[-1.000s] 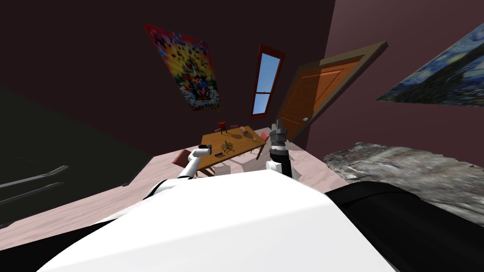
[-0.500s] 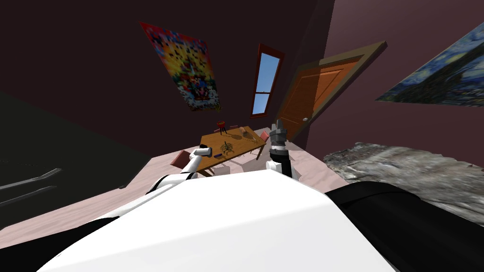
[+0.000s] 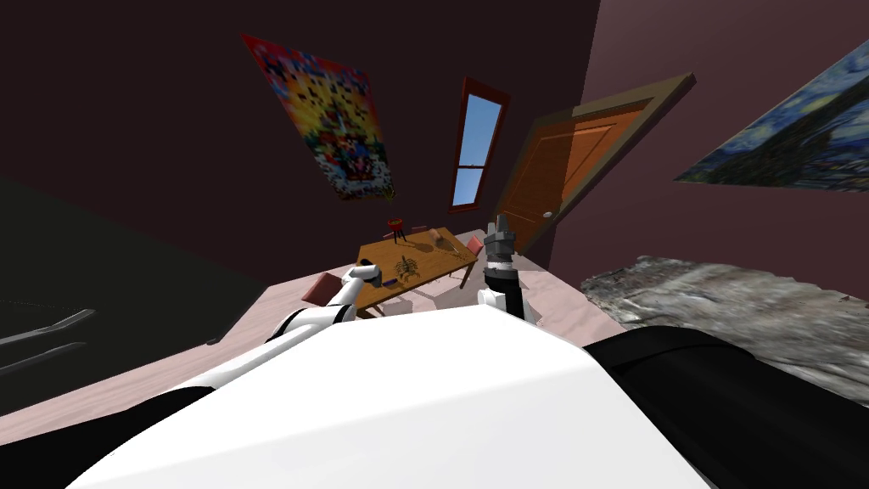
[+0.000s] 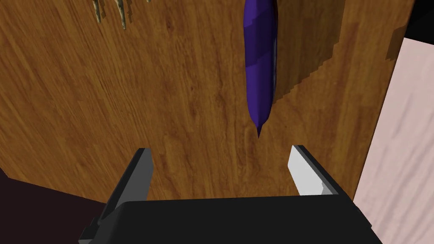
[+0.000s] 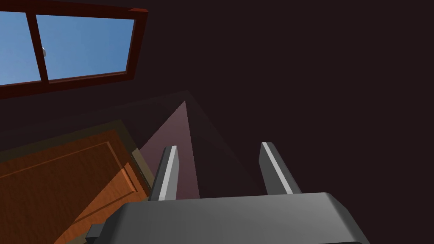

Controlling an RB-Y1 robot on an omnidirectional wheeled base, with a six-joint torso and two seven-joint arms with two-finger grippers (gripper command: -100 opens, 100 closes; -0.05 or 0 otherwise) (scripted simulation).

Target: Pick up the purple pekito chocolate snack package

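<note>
- Head view: a wooden table (image 3: 437,255) stands ahead on the pale floor (image 3: 560,293). The left gripper (image 3: 371,272) hangs over the table's near end. The right gripper (image 3: 501,227) is held upright beside the table's other side, well apart from the left one.
- Left wrist view: the left claw is open, both fingers (image 4: 307,173) spread wide with nothing between them. The purple snack package (image 4: 258,63) lies on the tabletop just beyond the fingertips, its pointed end towards the gap and not touching either finger. The table's edge and the floor run close beside it.
- Right wrist view: the right claw's fingers (image 5: 169,173) stand apart, empty.
</note>
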